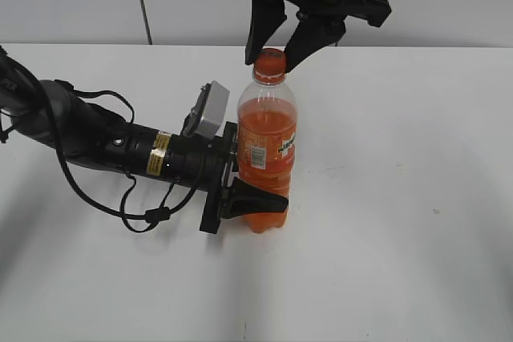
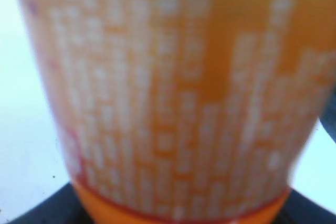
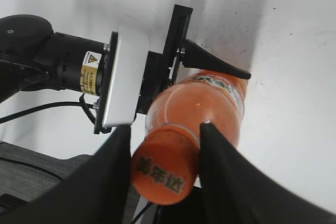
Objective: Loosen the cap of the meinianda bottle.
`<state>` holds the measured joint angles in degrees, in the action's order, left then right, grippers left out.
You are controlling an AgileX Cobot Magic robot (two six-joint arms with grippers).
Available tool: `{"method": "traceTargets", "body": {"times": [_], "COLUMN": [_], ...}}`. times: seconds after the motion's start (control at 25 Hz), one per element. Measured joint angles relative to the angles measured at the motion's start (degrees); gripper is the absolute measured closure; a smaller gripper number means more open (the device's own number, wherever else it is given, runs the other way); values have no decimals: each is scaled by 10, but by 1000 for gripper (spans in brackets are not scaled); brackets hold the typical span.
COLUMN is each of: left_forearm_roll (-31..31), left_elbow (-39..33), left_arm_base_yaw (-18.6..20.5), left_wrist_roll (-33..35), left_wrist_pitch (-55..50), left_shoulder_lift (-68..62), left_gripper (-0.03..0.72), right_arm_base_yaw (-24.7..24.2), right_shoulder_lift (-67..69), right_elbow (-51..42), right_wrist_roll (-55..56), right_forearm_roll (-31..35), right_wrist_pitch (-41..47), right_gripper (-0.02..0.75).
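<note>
White counter (image 1: 417,198) and a pale wall panel behind it form the setting. Right claw (image 1: 275,58) hangs from above with its two dark fingers straddling the cap (image 1: 270,60); in the right wrist view the fingers (image 3: 220,166) flank the orange-red cap (image 3: 164,169) on both sides, apparently touching or just short of it, so whether the grip is fully closed cannot be told. Left claw (image 1: 260,202), reaching in low from the left, is clamped around the lower body of the meinianda bottle (image 1: 268,146), one finger visible across the front near the base; its wrist view is filled with the blurred orange label (image 2: 173,103). Bottle stands upright on the counter, roughly mid-scene, nearly full of orange drink. Assessment: full contents make it fairly heavy and stable under the lower clamp, but the thin clear wall is likely to give under squeeze and the label surface may be slick, so rotation of the body is a risk during twisting. Cap appears small, rigid and probably ribbed; the proper hold is square across its sides, above the neck ring, with the body restrained below.
</note>
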<state>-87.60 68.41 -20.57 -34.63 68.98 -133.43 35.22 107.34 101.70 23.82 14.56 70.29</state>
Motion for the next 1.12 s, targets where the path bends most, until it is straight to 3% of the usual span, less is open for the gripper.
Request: {"method": "traceTargets", "body": {"times": [0.48, 0.88, 1.12], "left_forearm_roll": [1, -3, -10], "left_elbow": [0, 0, 0], "left_arm_base_yaw": [0, 0, 0], "left_wrist_roll": [-2, -2, -1], "left_wrist_pitch": [0, 0, 1], "left_shoulder_lift": [0, 0, 0], "left_gripper": [287, 287, 288], "right_arm_base_yaw": [0, 0, 0], "right_shoulder_lift": [0, 0, 0], "right_elbow": [0, 0, 0], "right_wrist_roll": [-37, -248, -443], "right_forearm_roll": [1, 11, 17], "right_wrist_pitch": [-2, -3, -2], "right_gripper": [444, 448, 452]}}
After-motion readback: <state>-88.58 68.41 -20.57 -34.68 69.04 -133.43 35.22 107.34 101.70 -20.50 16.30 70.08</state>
